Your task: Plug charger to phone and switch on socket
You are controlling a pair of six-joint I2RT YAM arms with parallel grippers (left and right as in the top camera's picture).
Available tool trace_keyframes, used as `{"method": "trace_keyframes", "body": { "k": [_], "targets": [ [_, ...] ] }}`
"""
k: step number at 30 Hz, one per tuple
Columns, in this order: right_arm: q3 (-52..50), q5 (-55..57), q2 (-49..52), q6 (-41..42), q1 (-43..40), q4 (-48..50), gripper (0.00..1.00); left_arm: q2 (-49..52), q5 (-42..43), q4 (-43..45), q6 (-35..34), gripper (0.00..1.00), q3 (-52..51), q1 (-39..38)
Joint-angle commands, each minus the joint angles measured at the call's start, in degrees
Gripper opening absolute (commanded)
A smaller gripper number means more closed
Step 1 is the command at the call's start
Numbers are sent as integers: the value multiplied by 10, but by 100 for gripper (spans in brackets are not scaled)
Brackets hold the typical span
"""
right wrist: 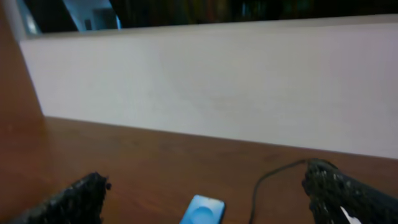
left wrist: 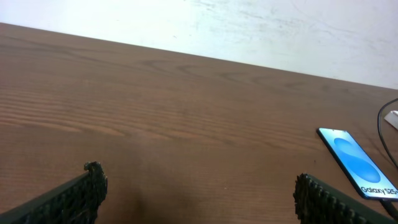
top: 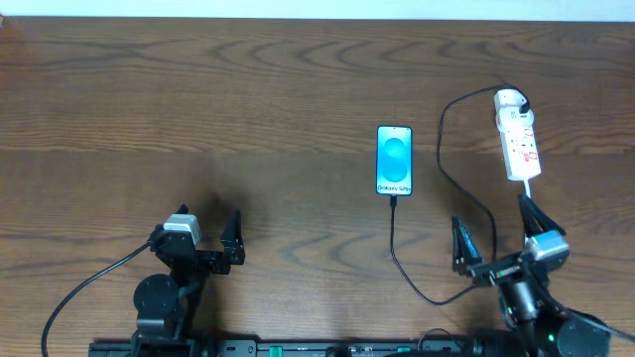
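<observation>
Left gripper (top: 198,226) and right gripper (top: 489,212) gape wide and empty at the near edge, with the phone (top: 394,160) beyond them mid-table, the charger (top: 393,233) meeting its near end, and the socket (top: 518,134) far right.

Left gripper (left wrist: 199,177) is seen wide open: two black ribbed fingers (left wrist: 87,186) are set at the bottom corners, with bare brown wood of the table (left wrist: 186,112) between them. The phone (left wrist: 360,163) is laid flat on the table at far right, well apart from both fingers, its cyan screen lit and "Galaxy" text readable. A loop of the black charger cable (left wrist: 380,124) is cut off by the right frame edge beyond the phone. A white object (left wrist: 393,118) beside it is too cropped to be identified. A white wall (left wrist: 249,25) is seen behind the table.
</observation>
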Motion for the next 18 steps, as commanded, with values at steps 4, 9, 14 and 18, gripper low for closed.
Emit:
{"method": "trace_keyframes", "body": {
  "k": [4, 9, 14, 18],
  "targets": [
    [-88, 56, -4, 27, 6, 82, 99, -2, 5, -16, -5, 98, -9, -2],
    [-151, 116, -4, 80, 6, 126, 99, -2, 5, -16, -5, 98, -9, -2],
    [-180, 166, -4, 103, 6, 137, 99, -2, 5, -16, -5, 98, -9, -2],
    [-180, 191, -4, 96, 6, 129, 99, -2, 5, -16, -5, 98, -9, -2]
  ]
}}
